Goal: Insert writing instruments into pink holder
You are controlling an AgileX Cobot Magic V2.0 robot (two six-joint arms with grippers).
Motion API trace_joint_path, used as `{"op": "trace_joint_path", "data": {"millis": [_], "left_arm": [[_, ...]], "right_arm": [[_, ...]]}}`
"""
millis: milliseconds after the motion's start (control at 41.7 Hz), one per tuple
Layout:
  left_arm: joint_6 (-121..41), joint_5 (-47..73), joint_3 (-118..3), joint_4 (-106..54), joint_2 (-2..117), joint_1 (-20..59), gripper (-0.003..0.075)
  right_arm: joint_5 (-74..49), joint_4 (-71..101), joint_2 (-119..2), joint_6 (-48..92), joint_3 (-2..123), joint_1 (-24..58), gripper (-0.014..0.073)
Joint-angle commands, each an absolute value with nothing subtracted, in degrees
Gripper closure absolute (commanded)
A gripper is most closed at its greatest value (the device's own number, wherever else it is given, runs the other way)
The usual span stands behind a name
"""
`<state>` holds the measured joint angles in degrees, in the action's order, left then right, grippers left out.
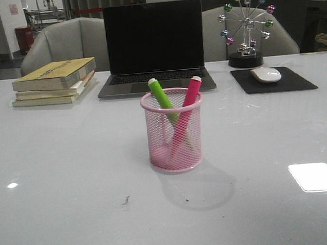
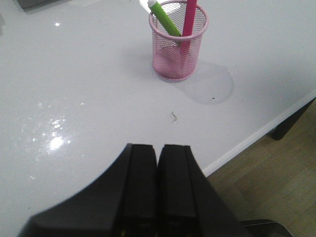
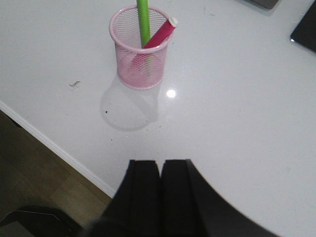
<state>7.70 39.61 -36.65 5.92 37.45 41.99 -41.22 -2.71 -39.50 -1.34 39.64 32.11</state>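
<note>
The pink holder (image 1: 173,134) stands upright in the middle of the table. Inside it lean the lime green marker (image 1: 162,95) and the magenta marker (image 1: 189,100), their whitish ends sticking out above the rim and crossing lower down. The holder (image 2: 178,43) shows far from my left gripper (image 2: 158,146), which is shut and empty above the table's near edge. In the right wrist view the holder (image 3: 141,51) with both markers is likewise well away from my right gripper (image 3: 160,162), shut with nothing in it. Neither gripper appears in the front view.
A laptop (image 1: 154,47) stands open behind the holder. Stacked books (image 1: 55,81) lie at the back left. A white mouse (image 1: 266,74) on a black pad (image 1: 273,81) and a ferris-wheel ornament (image 1: 246,29) sit at the back right. The table edge (image 2: 256,137) is near both grippers.
</note>
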Motion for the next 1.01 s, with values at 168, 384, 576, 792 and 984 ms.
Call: {"op": "trace_joint_path", "data": {"millis": [168, 384, 576, 792, 984], "left_arm": [[8.33, 35.99, -38.13, 6.29, 37.51, 42.35, 0.0629], [8.33, 35.74, -37.76, 6.14, 36.45, 42.11, 0.0629], [7.55, 28.15, -31.67, 5.82, 30.68, 30.94, 0.0629], [7.55, 9.69, -16.60, 2.54, 16.45, 15.14, 0.0629], [7.55, 5.16, -5.05, -1.00, 4.18, 7.60, 0.0629]], "right_arm": [[-37.21, -3.13, -39.31, -1.06, 41.18, 32.09, 0.0538], [-37.21, -3.13, -39.31, -1.06, 41.18, 32.09, 0.0538], [-37.21, -3.13, -39.31, -1.06, 41.18, 32.09, 0.0538], [-37.21, -3.13, -39.31, -1.06, 41.18, 32.09, 0.0538], [-37.21, -3.13, -39.31, -1.06, 41.18, 32.09, 0.0538]]}}
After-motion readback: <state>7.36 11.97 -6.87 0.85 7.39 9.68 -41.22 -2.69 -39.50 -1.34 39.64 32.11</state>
